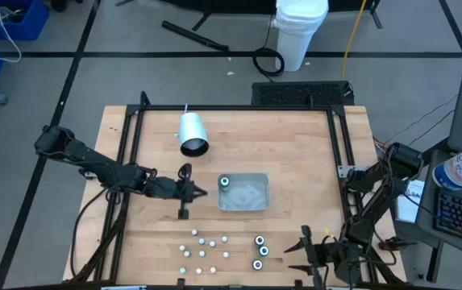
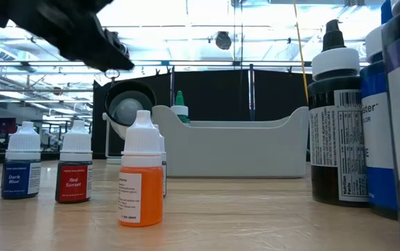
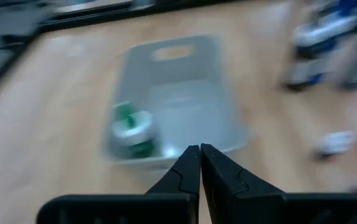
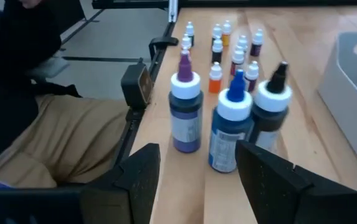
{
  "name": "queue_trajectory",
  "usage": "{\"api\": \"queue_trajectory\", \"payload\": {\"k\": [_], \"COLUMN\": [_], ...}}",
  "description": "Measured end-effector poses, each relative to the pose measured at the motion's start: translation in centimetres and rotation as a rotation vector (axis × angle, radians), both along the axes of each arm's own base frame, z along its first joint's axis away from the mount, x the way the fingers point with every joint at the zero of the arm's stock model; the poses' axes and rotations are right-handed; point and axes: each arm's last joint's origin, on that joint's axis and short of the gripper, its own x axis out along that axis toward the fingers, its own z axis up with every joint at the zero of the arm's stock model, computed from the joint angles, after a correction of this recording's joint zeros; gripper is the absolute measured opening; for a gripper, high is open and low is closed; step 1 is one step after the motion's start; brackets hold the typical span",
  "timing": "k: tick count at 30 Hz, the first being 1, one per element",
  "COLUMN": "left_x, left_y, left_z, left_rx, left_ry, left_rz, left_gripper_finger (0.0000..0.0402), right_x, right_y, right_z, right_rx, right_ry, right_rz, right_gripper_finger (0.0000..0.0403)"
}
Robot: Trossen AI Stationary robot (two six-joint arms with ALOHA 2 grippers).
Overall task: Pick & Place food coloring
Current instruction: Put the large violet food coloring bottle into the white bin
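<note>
Food coloring (image 1: 224,183) is sitting in the tray (image 1: 255,201); left gripper (image 1: 201,192), pinched empty, is clear of the tray rim.

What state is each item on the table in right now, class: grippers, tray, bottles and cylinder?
Left gripper: shut, empty, beside the tray.
Right gripper: open, empty, facing three larger bottles.
Grey rectangular plastic tray: upright, holding one bottle.
Green-capped bottle: inside the tray.
Small white-capped bottles: standing upright on the table.
White cylinder: lying on its side.
</note>
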Motion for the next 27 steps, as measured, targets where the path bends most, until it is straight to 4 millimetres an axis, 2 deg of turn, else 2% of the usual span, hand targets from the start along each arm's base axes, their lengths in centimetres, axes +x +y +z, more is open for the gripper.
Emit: {"api": "queue_trajectory", "payload": {"k": [5, 10, 13, 15, 19, 23, 27], "left_x": [-0.1, -0.2, 0.6, 1.5, 4.2, 7.2, 9.3], "left_y": [-2.6, -8.0, -11.4, -13.6, -17.0, -19.6, -21.6], "left_z": [1.8, 4.6, 5.7, 5.5, 4.1, 2.4, 1.2], "left_rx": [-0.111, -0.086, -0.065, -0.05, -0.044, -0.096, -0.119], "left_ry": [-0.015, -0.005, -0.031, -0.027, -0.004, 0.032, 0.054], "left_rz": [-0.112, -0.193, -0.214, -0.222, -0.208, -0.205, -0.227], "left_gripper_finger": [0.0019, 0.0019, 0.0019, 0.0019, 0.0019, 0.0019, 0.0019], "right_x": [0.5, 0.9, 1.2, 1.4, 1.9, 2.6, 3.3], "right_y": [0.8, 1.7, 2.3, 2.6, 3.3, 4.8, 6.6], "right_z": [-0.9, -1.5, -2.3, -2.9, -4.0, -4.2, -4.8], "right_rx": [-0.03, -0.036, -0.032, -0.035, -0.081, -0.071, -0.088], "right_ry": [-0.039, -0.107, -0.134, -0.157, -0.194, -0.192, -0.156], "right_rz": [0.027, 0.062, 0.075, 0.083, 0.057, 0.051, 0.053], "right_gripper_finger": [0.0198, 0.0198, 0.0198, 0.0198, 0.0199, 0.0198, 0.0198]}}
